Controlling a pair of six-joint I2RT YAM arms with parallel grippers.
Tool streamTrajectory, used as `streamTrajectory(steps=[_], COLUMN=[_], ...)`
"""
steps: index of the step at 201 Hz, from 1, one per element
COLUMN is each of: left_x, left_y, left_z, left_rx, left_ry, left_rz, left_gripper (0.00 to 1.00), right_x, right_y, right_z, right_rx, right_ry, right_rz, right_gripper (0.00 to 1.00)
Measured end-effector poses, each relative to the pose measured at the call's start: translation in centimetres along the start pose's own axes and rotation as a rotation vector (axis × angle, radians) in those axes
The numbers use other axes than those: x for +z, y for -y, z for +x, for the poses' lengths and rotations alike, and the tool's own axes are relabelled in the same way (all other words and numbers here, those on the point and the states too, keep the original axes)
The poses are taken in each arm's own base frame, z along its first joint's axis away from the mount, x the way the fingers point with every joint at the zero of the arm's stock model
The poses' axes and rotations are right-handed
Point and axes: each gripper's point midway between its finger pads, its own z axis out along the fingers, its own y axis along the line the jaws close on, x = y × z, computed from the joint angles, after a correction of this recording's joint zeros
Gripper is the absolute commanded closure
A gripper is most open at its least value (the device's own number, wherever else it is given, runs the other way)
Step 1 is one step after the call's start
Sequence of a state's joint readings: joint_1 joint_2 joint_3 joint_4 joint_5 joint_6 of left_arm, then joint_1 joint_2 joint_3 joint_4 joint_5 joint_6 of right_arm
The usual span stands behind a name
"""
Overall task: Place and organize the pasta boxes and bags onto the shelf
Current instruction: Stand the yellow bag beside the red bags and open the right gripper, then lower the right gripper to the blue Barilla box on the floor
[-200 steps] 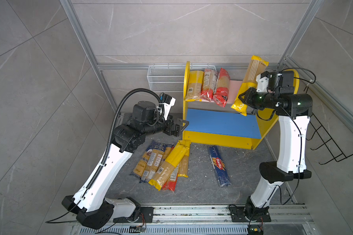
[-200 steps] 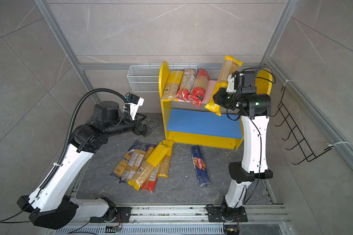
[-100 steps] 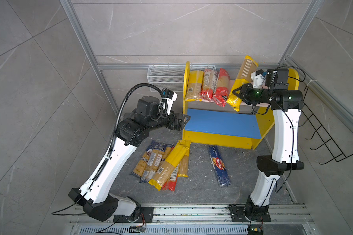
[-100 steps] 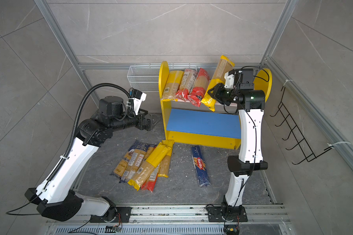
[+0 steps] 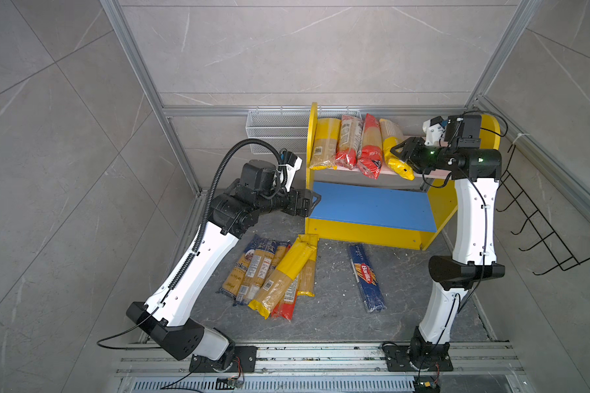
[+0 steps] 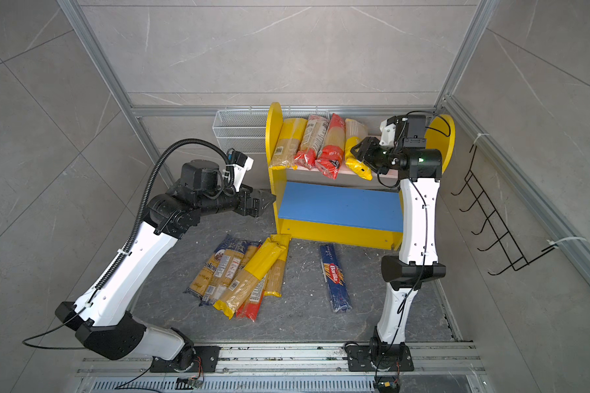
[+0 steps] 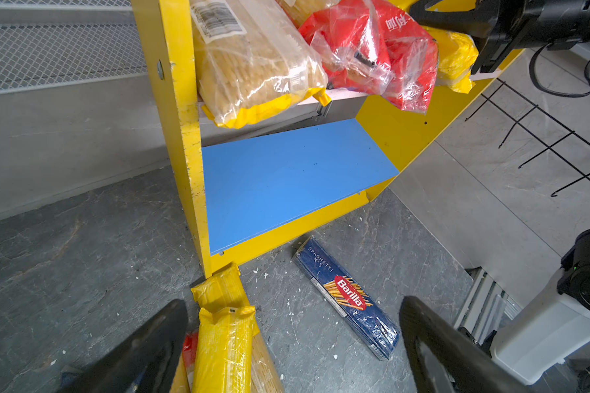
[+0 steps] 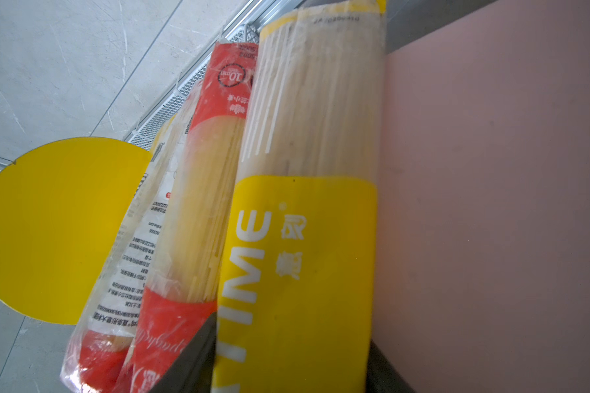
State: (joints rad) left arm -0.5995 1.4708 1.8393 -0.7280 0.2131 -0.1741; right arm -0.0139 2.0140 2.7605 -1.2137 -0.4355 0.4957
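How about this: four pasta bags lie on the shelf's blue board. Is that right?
No. The four bags lie on the pink board, up above the blue board. Both top views show it.

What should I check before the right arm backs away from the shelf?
1. Yellow packet lies on the pink upper board, beside the red packet: ok.
2. Right gripper has released it: cannot tell; jaws straddle its front end.
3. Left gripper open and empty: ok.
4. Blue lower board bare for more packets: ok.
5. Everything shelved: not ok; the Barilla packet and a pile lie on the floor.
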Motion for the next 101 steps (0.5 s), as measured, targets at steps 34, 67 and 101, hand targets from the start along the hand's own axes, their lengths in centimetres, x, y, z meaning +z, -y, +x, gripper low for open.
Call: streamTrajectory(steps=[34,67,101], left_x=[0.0,-0.1,-0.8], left_y=[0.1,0.2,0.3], left_z=[-0.1,-0.1,-0.1], left_rx=[0.001,0.001,0.004], left_ry=[0.002,0.004,0.014], left_rz=[0.003,0.007,0.008], left_gripper=[0.00,0.00,0.00], right_x=[0.0,-0.2,-1.4], right_y=[-0.5,-1.0,-1.7], right_z=[-0.3,-0.5,-0.8], right_rx=[-0.012,-0.010,-0.022], right_ry=[0.008,0.014,0.037], right_rz=[-0.028,-0.051,-0.061], right_gripper=[0.21,0.04,0.00])
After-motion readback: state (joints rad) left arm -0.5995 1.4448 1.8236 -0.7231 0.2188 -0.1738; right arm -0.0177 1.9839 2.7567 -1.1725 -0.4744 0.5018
